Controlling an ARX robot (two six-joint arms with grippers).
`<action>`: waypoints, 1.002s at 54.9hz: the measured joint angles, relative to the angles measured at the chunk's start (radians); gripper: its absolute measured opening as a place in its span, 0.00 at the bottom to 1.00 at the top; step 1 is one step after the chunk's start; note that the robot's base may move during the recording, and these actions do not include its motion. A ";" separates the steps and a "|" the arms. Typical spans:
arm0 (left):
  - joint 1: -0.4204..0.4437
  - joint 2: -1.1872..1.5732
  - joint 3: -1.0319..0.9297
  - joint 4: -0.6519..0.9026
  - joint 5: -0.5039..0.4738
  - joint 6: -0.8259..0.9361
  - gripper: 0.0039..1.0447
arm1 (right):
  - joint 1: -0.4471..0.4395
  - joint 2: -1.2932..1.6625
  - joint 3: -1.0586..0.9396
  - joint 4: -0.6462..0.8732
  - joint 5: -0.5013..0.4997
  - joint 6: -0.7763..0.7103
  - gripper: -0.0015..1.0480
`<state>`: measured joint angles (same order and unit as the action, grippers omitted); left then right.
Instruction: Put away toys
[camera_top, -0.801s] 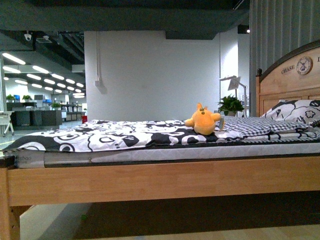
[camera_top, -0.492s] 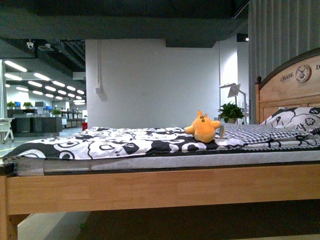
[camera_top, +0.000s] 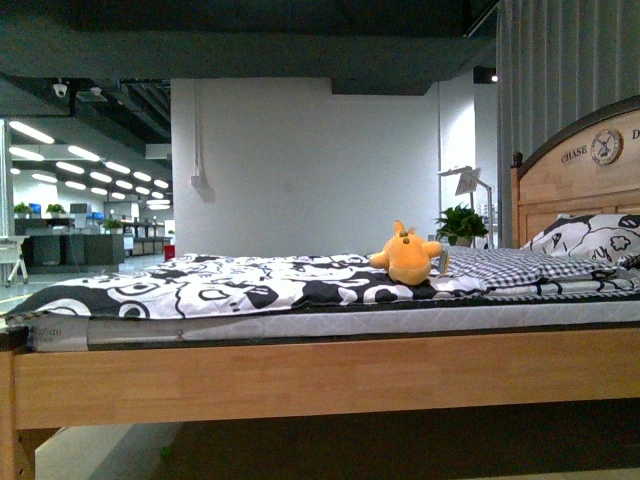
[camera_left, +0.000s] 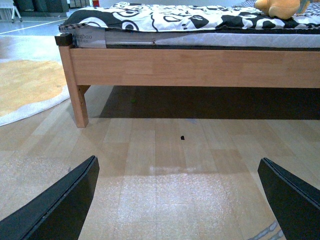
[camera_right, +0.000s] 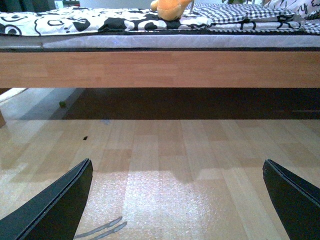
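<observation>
A yellow-orange plush toy (camera_top: 407, 258) with pointed ears sits on the black-and-white bedspread (camera_top: 230, 282) of a wooden bed, right of the middle. It also shows in the left wrist view (camera_left: 279, 7) and in the right wrist view (camera_right: 170, 8), each time at the frame's edge. My left gripper (camera_left: 177, 200) is open and empty, low above the wood floor in front of the bed. My right gripper (camera_right: 177, 200) is open and empty too, low above the floor. Neither arm shows in the front view.
The wooden bed rail (camera_top: 330, 370) runs across in front, with a bed leg (camera_left: 77, 102) at its left end. A patterned pillow (camera_top: 590, 236) leans on the headboard (camera_top: 580, 175). A yellow round rug (camera_left: 25, 87) lies on the floor at left. Dark space lies under the bed.
The front view has tilted or sunk a little: the bed and toy stand lower in the picture than 0.8 s ago. Since 0.5 s ago almost nothing has moved.
</observation>
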<state>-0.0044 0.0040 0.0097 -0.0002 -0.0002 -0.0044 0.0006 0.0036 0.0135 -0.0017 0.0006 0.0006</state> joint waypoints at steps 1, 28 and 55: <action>0.000 0.000 0.000 0.000 0.000 0.000 0.95 | 0.000 0.000 0.000 0.000 0.000 0.000 1.00; 0.000 0.000 0.000 0.000 0.000 0.000 0.95 | 0.000 0.000 0.000 0.000 0.000 0.000 1.00; 0.000 0.000 0.000 0.000 0.000 0.000 0.95 | 0.000 0.000 0.000 0.000 -0.001 0.000 1.00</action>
<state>-0.0044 0.0040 0.0097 -0.0002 0.0002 -0.0044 0.0006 0.0040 0.0135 -0.0017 -0.0002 0.0006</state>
